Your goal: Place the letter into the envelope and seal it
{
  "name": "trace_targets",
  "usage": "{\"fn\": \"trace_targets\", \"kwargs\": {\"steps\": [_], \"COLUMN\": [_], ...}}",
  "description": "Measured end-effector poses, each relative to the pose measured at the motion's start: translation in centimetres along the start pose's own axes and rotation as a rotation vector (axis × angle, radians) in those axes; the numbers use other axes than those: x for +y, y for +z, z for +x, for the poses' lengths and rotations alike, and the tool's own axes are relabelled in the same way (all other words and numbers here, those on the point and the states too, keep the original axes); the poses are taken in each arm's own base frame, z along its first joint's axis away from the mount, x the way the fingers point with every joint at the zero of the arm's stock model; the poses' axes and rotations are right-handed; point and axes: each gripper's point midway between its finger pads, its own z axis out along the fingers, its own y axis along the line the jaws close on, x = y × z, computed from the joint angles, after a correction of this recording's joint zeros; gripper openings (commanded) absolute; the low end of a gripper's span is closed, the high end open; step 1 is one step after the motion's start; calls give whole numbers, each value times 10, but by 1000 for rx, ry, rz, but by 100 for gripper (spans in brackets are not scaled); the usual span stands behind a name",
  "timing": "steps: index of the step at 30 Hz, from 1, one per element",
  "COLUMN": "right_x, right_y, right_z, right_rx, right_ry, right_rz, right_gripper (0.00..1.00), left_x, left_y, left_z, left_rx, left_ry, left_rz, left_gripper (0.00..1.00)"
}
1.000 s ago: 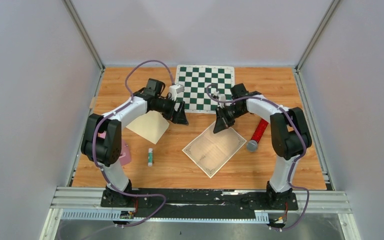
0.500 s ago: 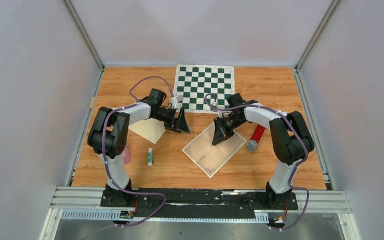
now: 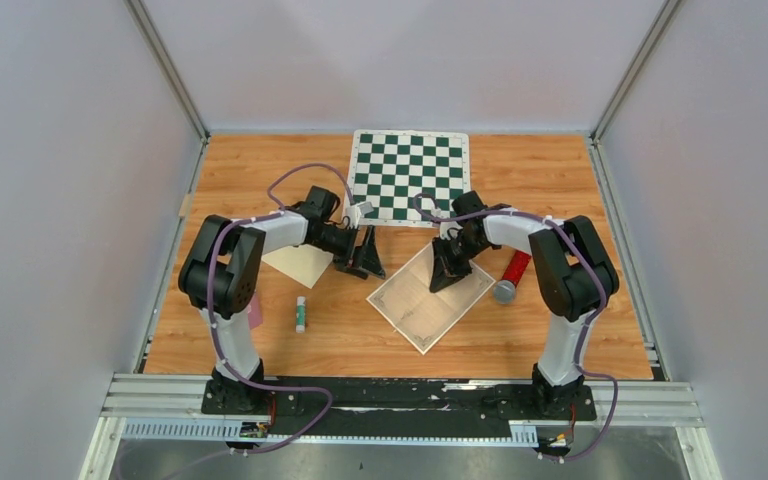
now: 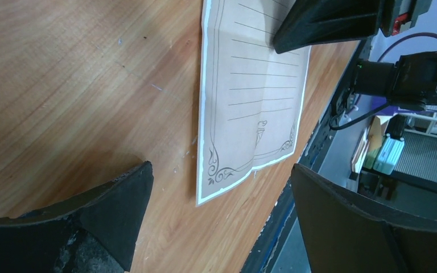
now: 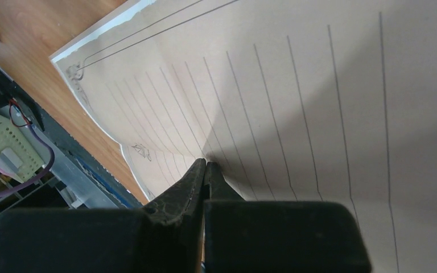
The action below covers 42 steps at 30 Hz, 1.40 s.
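The letter [image 3: 428, 300], an off-white sheet with a dark ornamental border, lies flat on the table's middle. It also shows in the left wrist view [image 4: 250, 96] and fills the right wrist view [image 5: 296, 96]. My right gripper [image 3: 444, 276] is shut, and its tips [image 5: 206, 168] press on the letter's middle. My left gripper [image 3: 368, 262] is open and empty, low over the wood just left of the letter's left corner [image 4: 221, 170]. The cream envelope [image 3: 296, 264] lies to the left, partly hidden under my left arm.
A green chessboard [image 3: 409, 176] lies at the back. A red cylinder with a grey cap [image 3: 513, 270] lies right of the letter. A green glue stick [image 3: 301, 313] and a pink item [image 3: 252, 308] lie at the front left.
Both grippers came lower and closer to the letter. The left one moved toward the front, and the right one came down onto the letter's middle.
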Motion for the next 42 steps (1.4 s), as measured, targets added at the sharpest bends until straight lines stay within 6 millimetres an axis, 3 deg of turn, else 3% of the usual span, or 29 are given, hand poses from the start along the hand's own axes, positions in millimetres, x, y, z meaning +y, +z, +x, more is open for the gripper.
{"fn": "trace_targets", "kwargs": {"steps": [9,12,23,26,28,31,32,33,35,37,40,42], "right_x": [-4,-4,-3,-2,-2,1,4,7,20,34,43,42], "right_y": [2,3,4,4,4,-2,-7,-15,-39,-75,-151,-185], "right_z": [-1,0,-3,-6,-8,-14,-21,-29,-50,-76,-125,-147], "right_rx": [-3,0,3,-1,-2,-3,-13,-37,-117,-233,-454,-527], "right_ry": [51,63,83,81,72,12,-25,-65,-149,-208,-270,-295], "right_rz": [27,27,17,16,17,26,26,24,7,-6,-14,-35], "right_gripper": [0,0,0,0,0,0,3,12,43,60,66,63], "left_x": [-5,-8,-16,-12,-7,-5,-5,-3,0,1,-1,-2], "left_y": [8,12,42,48,50,49,48,47,42,35,18,5], "left_z": [4,4,26,32,34,33,31,29,26,21,13,2], "left_rx": [39,53,197,232,247,262,259,256,243,228,211,206], "left_ry": [-39,-45,-51,-59,-65,-75,-66,-56,-14,58,235,374], "left_rz": [72,91,167,157,140,119,109,97,65,38,-16,-56], "left_gripper": [100,94,37,8,0,0,0,0,0,0,0,0]}}
